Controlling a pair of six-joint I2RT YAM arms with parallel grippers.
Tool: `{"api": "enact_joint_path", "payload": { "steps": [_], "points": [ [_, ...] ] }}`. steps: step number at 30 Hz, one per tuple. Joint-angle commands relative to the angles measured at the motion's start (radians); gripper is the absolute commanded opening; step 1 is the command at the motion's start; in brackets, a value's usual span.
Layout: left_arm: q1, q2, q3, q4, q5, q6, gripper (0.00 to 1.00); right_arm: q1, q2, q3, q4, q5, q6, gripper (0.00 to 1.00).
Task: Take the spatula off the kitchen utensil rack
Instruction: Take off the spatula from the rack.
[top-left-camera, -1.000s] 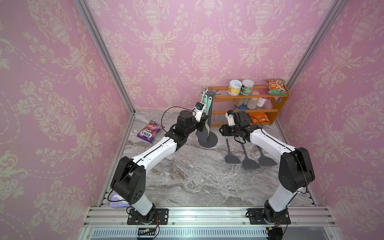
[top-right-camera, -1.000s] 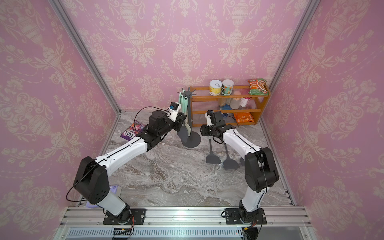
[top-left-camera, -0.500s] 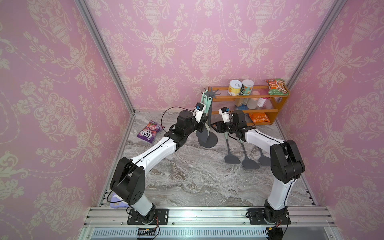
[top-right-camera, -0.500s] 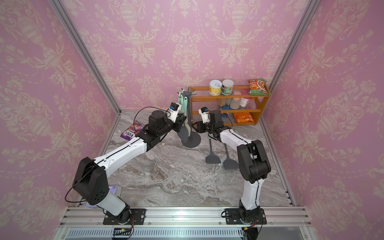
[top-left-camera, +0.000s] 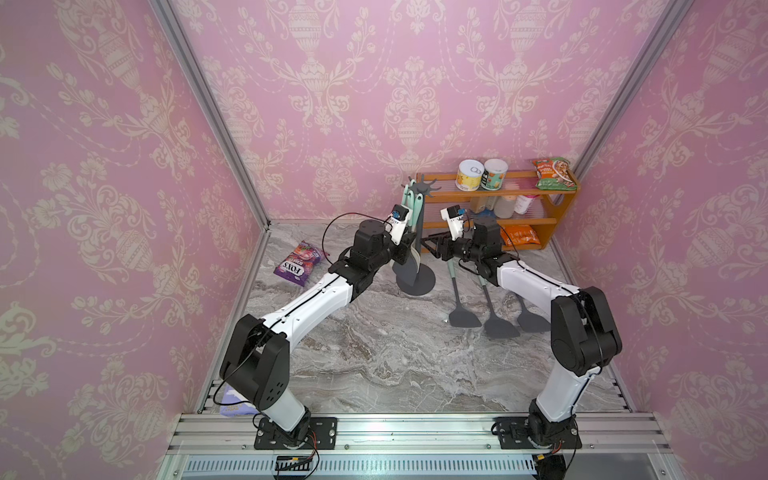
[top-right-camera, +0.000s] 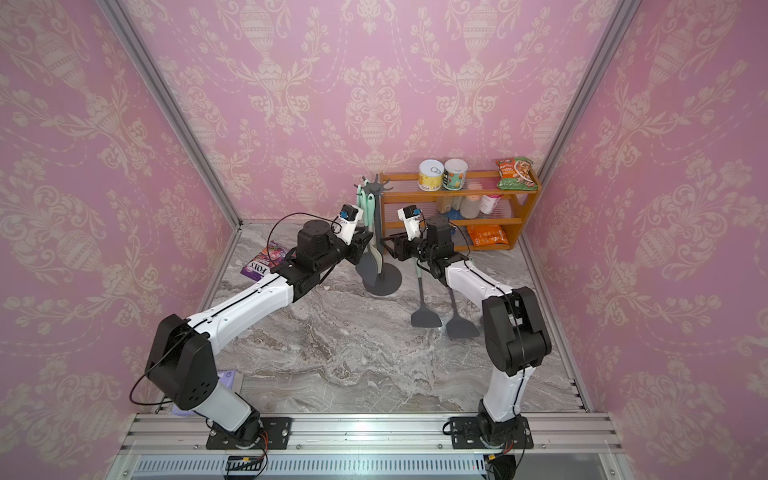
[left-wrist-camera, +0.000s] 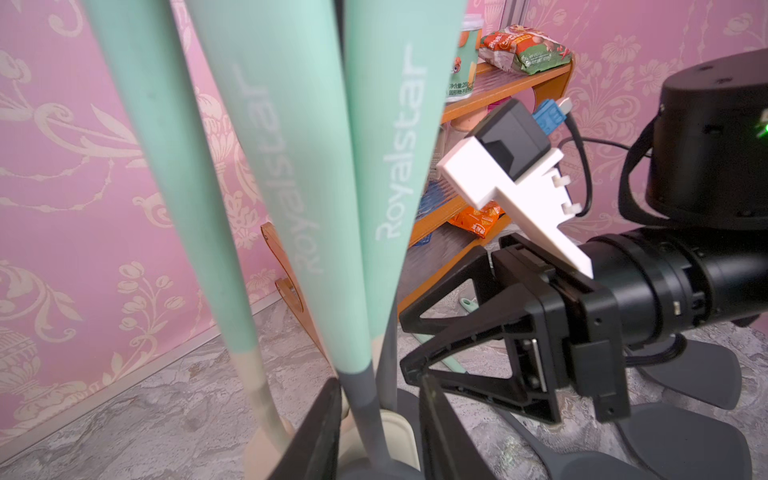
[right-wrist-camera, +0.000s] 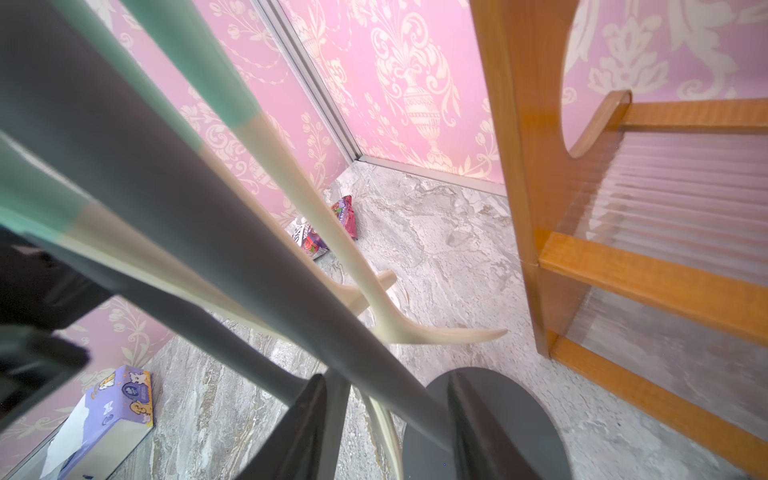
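Observation:
The kitchen utensil rack (top-left-camera: 424, 188) (top-right-camera: 374, 189) stands at the back on its dark disc base (top-left-camera: 420, 283), with mint-handled utensils hanging from its hooks. One of them, the spatula (left-wrist-camera: 365, 399), has a grey neck. My left gripper (left-wrist-camera: 380, 386) (top-left-camera: 409, 249) is open around that neck low down. One finger touches the neck, and a gap and the rack's pole lie before the other finger. The spatula's head is hidden. My right gripper (right-wrist-camera: 384, 382) (top-left-camera: 426, 243) (left-wrist-camera: 409, 345) is open and just short of the pole (right-wrist-camera: 257, 266) on the opposite side.
An orange wooden shelf (top-left-camera: 562, 208) with cans and snack bags stands right behind the rack. Three grey-headed utensils (top-left-camera: 463, 318) lie on the marble to the right. A Fox's sweet bag (top-left-camera: 299, 264) lies at the left wall, and a purple tissue box (top-left-camera: 237, 405) at the front left.
My right gripper has swung left from above the lying utensils to the rack's pole. The left gripper has stayed at the spatula's neck, its jaws slightly narrower.

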Motion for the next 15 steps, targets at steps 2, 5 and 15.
{"api": "enact_joint_path", "payload": {
  "steps": [2, 5, 15],
  "points": [
    [0.009, 0.014, 0.050, -0.015, 0.002, 0.014, 0.34, 0.007, -0.044, 0.065, -0.033, -0.034, -0.047, 0.50],
    [0.009, 0.018, 0.052, -0.006, 0.004, 0.010, 0.33, 0.009, -0.030, 0.115, -0.094, -0.027, -0.084, 0.50],
    [0.009, 0.032, 0.067, -0.016, 0.004, 0.010, 0.33, 0.015, 0.030, 0.188, -0.094, -0.066, -0.106, 0.49]
  ]
}}
